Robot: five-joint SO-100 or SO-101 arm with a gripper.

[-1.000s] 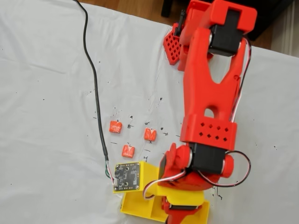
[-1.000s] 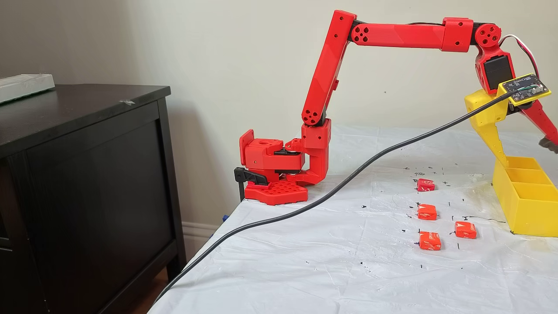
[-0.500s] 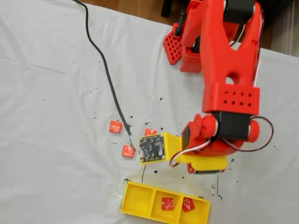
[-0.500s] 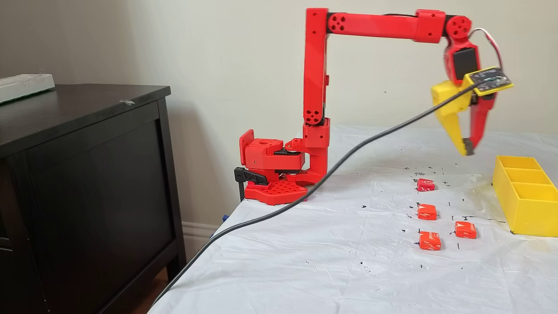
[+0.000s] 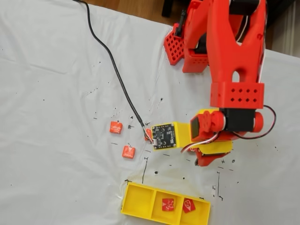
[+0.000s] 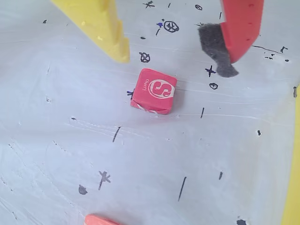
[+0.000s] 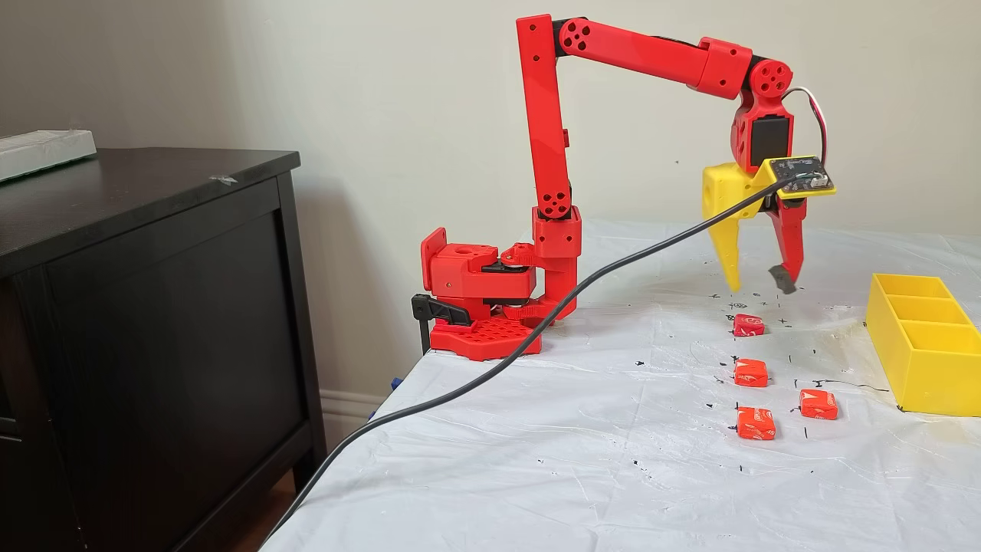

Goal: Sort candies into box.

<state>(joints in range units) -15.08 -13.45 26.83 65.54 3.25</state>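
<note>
My gripper (image 7: 759,285) hangs open and empty a little above the table. Its yellow finger (image 6: 101,28) and red finger with a dark pad (image 6: 229,37) stand apart. Just below them lies a square red candy (image 6: 153,91) with a white S mark, the farthest candy (image 7: 749,325) in the side view. Three more candies (image 7: 751,372), (image 7: 756,423), (image 7: 818,404) lie nearer. The yellow box (image 5: 138,201) holds two candies (image 5: 168,205), (image 5: 189,205) in its middle and right sections. Two loose candies (image 5: 116,127), (image 5: 128,152) show from above.
A black cable (image 5: 112,61) runs from the wrist camera board (image 5: 164,136) across the white sheet and off the table edge. The red arm base (image 7: 479,307) is clamped at the table's back edge. A dark cabinet (image 7: 146,322) stands beside the table. The box wall (image 7: 920,376) is at the right.
The gripper has left the box, swung back toward the base and come down over the farthest candy. Its fingers, close together half a second ago, are spread again.
</note>
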